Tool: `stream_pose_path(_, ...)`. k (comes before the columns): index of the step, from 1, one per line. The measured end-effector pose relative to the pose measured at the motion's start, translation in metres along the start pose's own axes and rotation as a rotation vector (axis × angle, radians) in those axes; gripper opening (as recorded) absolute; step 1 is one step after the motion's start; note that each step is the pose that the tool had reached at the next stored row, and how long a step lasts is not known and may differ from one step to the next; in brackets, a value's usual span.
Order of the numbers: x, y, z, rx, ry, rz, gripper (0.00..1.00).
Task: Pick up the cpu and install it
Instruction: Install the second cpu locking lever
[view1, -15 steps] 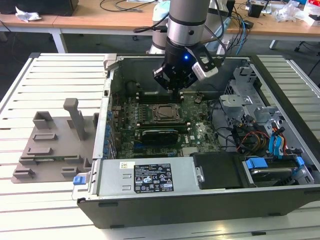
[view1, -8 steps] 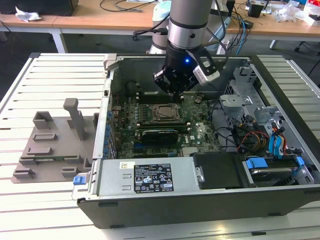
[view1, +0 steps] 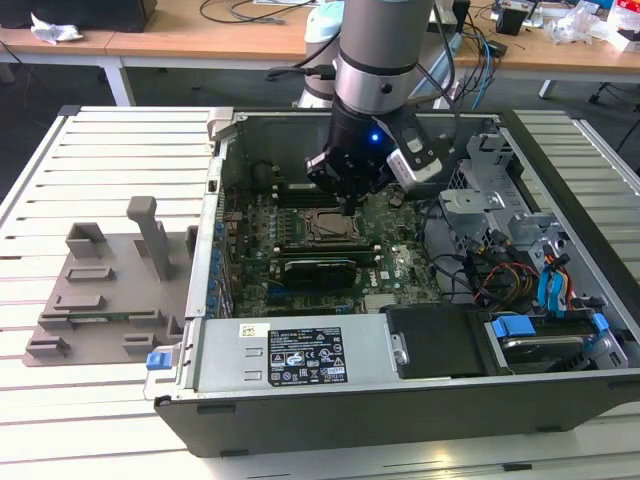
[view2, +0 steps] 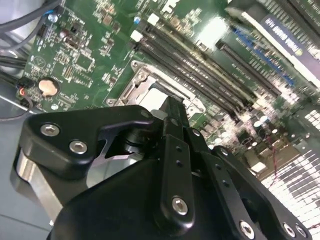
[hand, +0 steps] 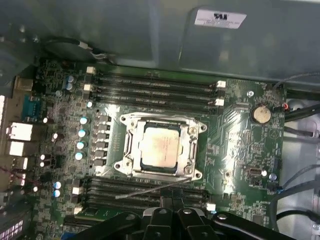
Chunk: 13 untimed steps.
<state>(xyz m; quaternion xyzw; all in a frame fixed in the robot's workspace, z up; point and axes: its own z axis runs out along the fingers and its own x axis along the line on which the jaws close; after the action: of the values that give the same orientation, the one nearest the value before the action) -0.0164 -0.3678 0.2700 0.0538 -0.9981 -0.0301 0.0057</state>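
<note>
The gripper (view1: 349, 203) hangs inside the open computer case (view1: 560, 200), its black linkage pointing down at the motherboard (view1: 395, 255); its fingers are closed, and the tip seen in the second wrist view appears to carry nothing. Directly below it in the exterior view sits the socket (view1: 322, 229), and the cpu (hand: 159, 148) lies flat within the socket's metal frame (hand: 131, 122) in the first wrist view, its pale silvery top plate showing squarely inside the opening. The memory slots (hand: 155, 90) run along either side of the socket, and a coin cell (hand: 261, 114) sits well apart toward the board's edge. On the slatted table, at the exterior view's left, the grey fixture tray (view1: 105, 290) stands beside the case. Judging by this, the picking step is over and the chip is already placed, so the work stands at the seating stage, and what remains is to press down and latch the socket's raised lever without nudging the chip or the frame.
</note>
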Motion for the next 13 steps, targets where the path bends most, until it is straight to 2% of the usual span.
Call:
stream_pose_path(1,0.0020,-0.0065,0.0004,-0.0034,-0.0002,0.000,0.11)
stream_pose_path(2,0.0031,-0.0101,0.0010,-0.0047,-0.0004,0.000,0.11)
stream_pose_path(4,0.0039,-0.0110,0.0030,-0.0075,-0.0007,0.000,0.11)
stream_pose_path(5,0.0050,-0.0112,0.0040,-0.0187,-0.0019,0.000,0.11)
stream_pose_path(6,0.0061,-0.0115,0.0043,-0.0393,-0.0041,-0.001,0.11)
stream_pose_path(7,0.0067,-0.0120,0.0045,-0.0830,-0.0088,-0.001,0.11)
stream_pose_path(8,0.0069,-0.0123,0.0046,-0.1141,-0.0122,-0.002,0.11)
stream_pose_path(9,0.0072,-0.0124,0.0056,-0.1256,-0.0135,-0.002,0.11)
stream_pose_path(10,0.0073,-0.0125,0.0077,-0.1304,-0.0140,-0.002,0.11)
stream_pose_path(13,0.0086,-0.0127,0.0120,-0.1373,-0.0146,-0.002,0.11)
